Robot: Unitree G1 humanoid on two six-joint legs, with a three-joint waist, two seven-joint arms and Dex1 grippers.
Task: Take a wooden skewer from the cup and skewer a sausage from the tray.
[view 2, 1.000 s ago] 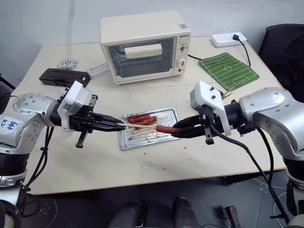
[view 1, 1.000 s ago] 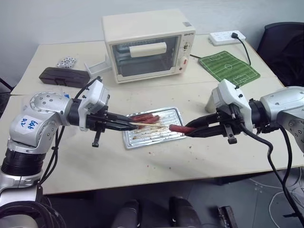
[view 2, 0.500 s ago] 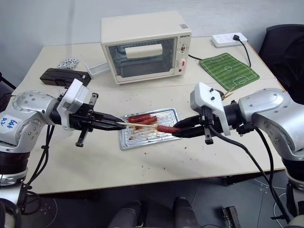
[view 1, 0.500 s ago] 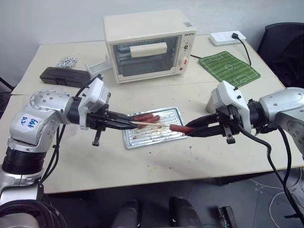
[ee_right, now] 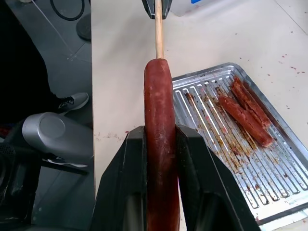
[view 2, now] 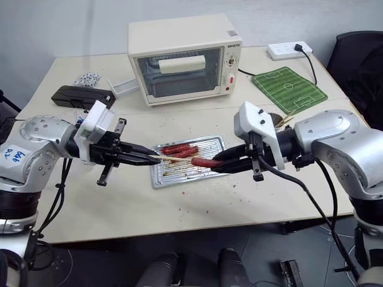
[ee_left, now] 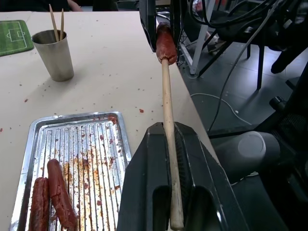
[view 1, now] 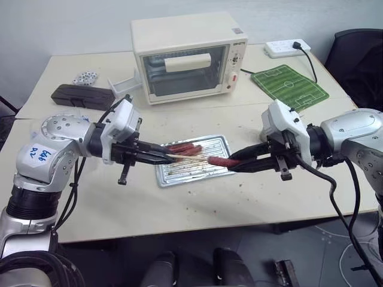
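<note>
Skewer, pinched in the left end effector, lines up end-on with the sausage the right end effector clamps.

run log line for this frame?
left gripper: shut on wooden skewer | right gripper: shut on sausage | skewer tip inside sausage end, above tray

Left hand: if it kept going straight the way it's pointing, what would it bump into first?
Probably the sausage pinched in the right hand. The left hand holds the wooden skewer aimed straight at it, tip already inside its end.
</note>
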